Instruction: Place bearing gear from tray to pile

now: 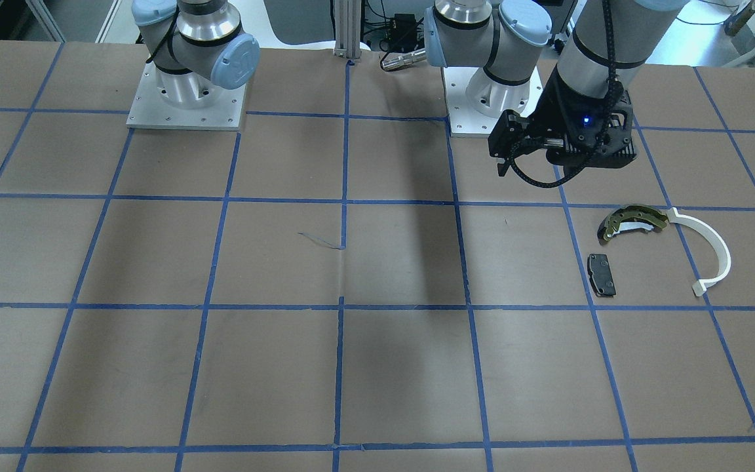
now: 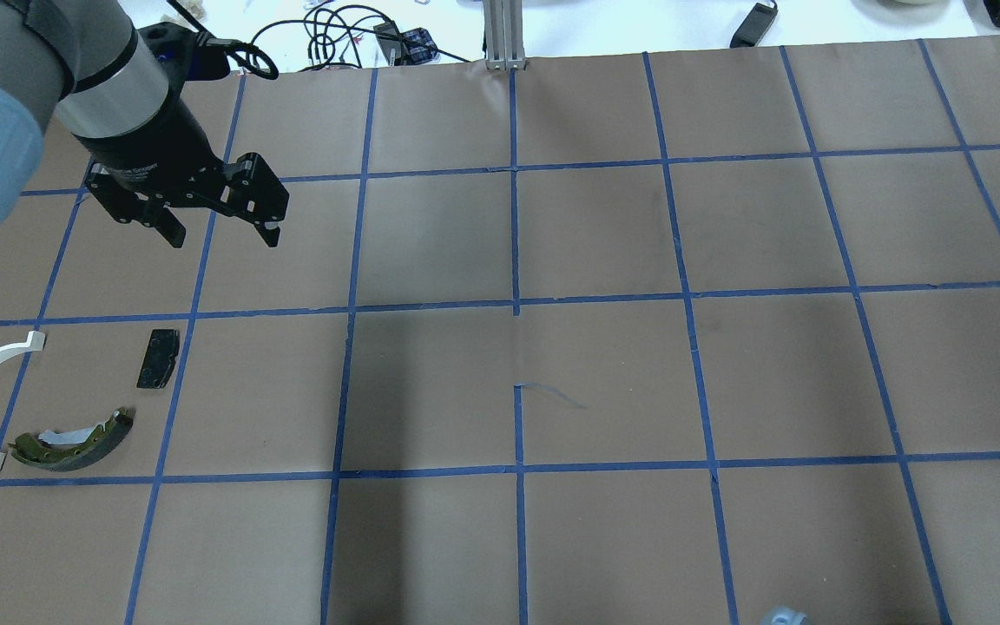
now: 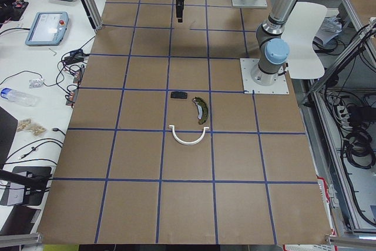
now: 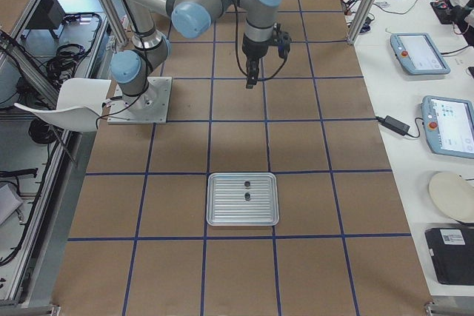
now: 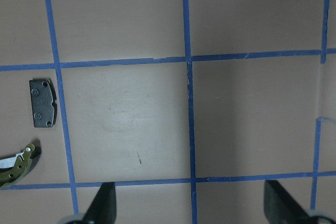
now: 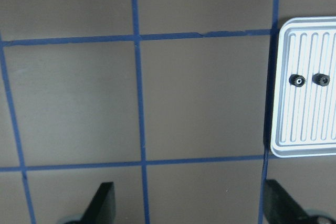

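1. step in hand, as judged: the opening approach; no gear is lifted yet.
2. tray (image 6: 307, 129): pale ribbed metal, at the table's (image 1: 404, 367) right end.
3. bearing gear (image 6: 297, 80): small, dark and toothed, lying in the tray, with a second gear (image 6: 321, 79) just beside it, not touching.
4. right gripper (image 6: 188, 192): fingers spread wide and empty, hovering over bare table beside the tray, not above it.
5. left gripper (image 2: 224, 239): fingers spread and empty, hovering near the pile.
6. pile, well apart from the tray at the table's left end: brake shoe (image 1: 633, 221), white arc (image 1: 712, 252), black pad (image 1: 601, 274).
7. next move, as judged: carry the right gripper over the tray, centre its fingers on one gear clear of the other, lower, and pinch.
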